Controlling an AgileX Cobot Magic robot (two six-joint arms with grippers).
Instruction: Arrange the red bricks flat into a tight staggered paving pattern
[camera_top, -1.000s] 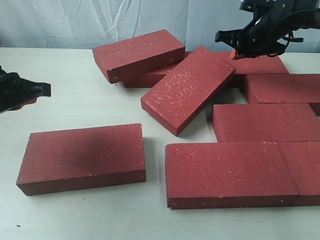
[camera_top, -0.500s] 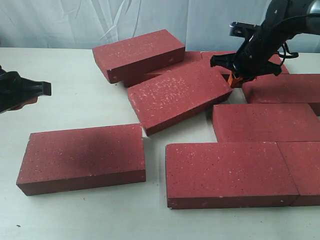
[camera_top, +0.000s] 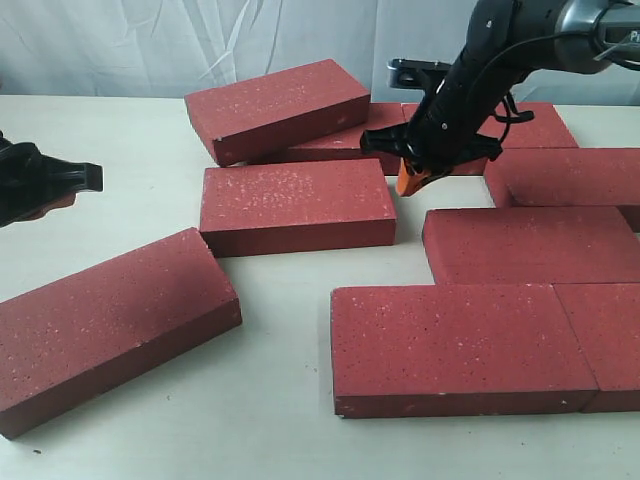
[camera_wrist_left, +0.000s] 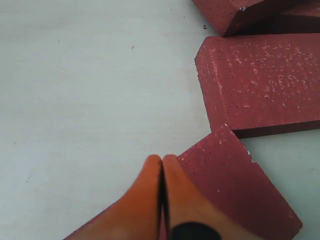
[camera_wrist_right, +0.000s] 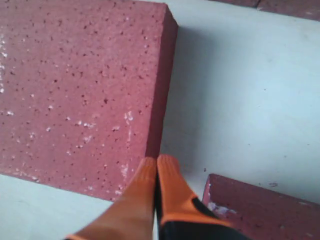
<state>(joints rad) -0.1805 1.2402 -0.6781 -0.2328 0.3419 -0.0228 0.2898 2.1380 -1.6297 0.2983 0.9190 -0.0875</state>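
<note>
My right claw (camera_top: 411, 181): fingers pressed together, gripping nothing; the orange tips (camera_wrist_right: 169, 176) point down at the table.
Right claw's place: at the right-hand short end of the middle brick (camera_top: 298, 205), near its front corner; I cannot tell whether the tips touch it.
My left claw (camera_top: 72, 181): at the left edge of the exterior view, above the table (camera_top: 140, 135), fingers (camera_wrist_left: 147, 186) closed flat against each other and empty.
Left claw's neighbours: the wrist view shows a corner of the front-left brick (camera_wrist_left: 235, 182) just beside my tips.
Front-left brick in the exterior view (camera_top: 110, 325): flat, lying slantwise, apart from the rest.
Middle brick: flat, long side running across the view, set apart from the paved group by a gap.
Paved group: a front brick (camera_top: 455, 345) tight against its right neighbour (camera_top: 610, 340); behind them a second-row brick (camera_top: 530, 245) offset to the right, then a third-row brick (camera_top: 570, 178).
Back pile: one brick (camera_top: 275, 105) lies tilted on top of another (camera_top: 335, 146), with one more (camera_top: 535, 127) flat behind my right arm.
</note>
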